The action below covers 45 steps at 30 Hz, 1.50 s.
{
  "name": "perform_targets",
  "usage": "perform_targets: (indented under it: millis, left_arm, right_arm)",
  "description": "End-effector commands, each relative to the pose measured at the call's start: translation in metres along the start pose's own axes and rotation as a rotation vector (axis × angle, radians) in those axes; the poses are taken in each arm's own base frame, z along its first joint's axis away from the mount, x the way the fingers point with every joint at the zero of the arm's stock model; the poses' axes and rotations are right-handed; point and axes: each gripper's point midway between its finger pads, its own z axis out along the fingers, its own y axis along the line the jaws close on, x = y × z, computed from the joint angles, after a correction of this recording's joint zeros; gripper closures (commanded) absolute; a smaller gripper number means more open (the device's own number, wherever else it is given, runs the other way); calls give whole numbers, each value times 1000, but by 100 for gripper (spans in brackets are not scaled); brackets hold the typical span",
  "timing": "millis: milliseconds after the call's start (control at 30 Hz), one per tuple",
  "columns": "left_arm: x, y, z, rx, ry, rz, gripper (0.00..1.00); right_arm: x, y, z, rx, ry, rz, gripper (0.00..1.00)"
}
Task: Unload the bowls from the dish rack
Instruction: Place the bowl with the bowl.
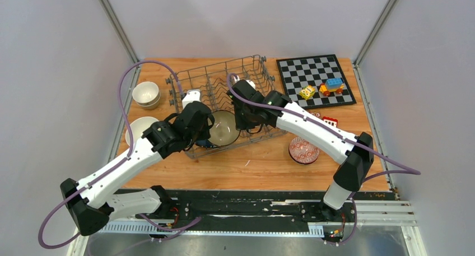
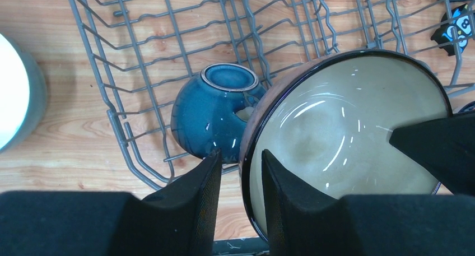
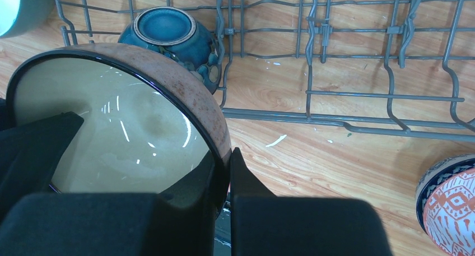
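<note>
Cream bowl rim pinched by right fingers, straddled by left fingers

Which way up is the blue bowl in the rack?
Upside down: the blue bowl shows its foot ring on top, opening hidden, inside the dish rack.

Bowl held above rack, small bowl upturned to its left, chessboard laid right of rack, stacked bowls left.

The left arm and right arm are built of smooth white shells with bulky black joints, a purple cable trailing along each, ending in flat, black, wedge-shaped fingers.
</note>
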Motion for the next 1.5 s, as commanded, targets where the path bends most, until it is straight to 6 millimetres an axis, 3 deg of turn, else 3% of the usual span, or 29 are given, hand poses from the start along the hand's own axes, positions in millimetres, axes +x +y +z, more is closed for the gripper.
perform_targets:
  millis: [0, 133, 333, 600, 833, 1167, 1300, 1467]
  left_arm:
    - [-4, 0, -6, 2, -18, -15, 66]
    - [3, -3, -2, 22, 2, -13, 72]
    - [5, -6, -1, 38, 7, -15, 100]
    - [7, -19, -3, 131, 9, 27, 100]
    - [-2, -15, -9, 142, -48, 13, 100]
    - [-30, -6, -21, 92, -131, 29, 100]
    - [-57, 16, -31, 16, -197, 38, 100]
    - [-89, 56, -37, -77, -259, -50, 100]
  right_arm:
    - [-24, 16, -18, -81, -99, 63, 97]
    - [-25, 18, -19, -92, -100, 69, 97]
    - [-22, 18, -18, -96, -93, 69, 97]
    - [-14, 30, -16, -186, -66, -20, 95]
    - [-4, 35, -20, -243, -44, -87, 54]
    - [-13, 28, -48, -253, -107, -144, 18]
    - [-24, 9, -77, -205, -192, -204, 9]
    - [-26, -22, -117, -161, -316, -266, 7]
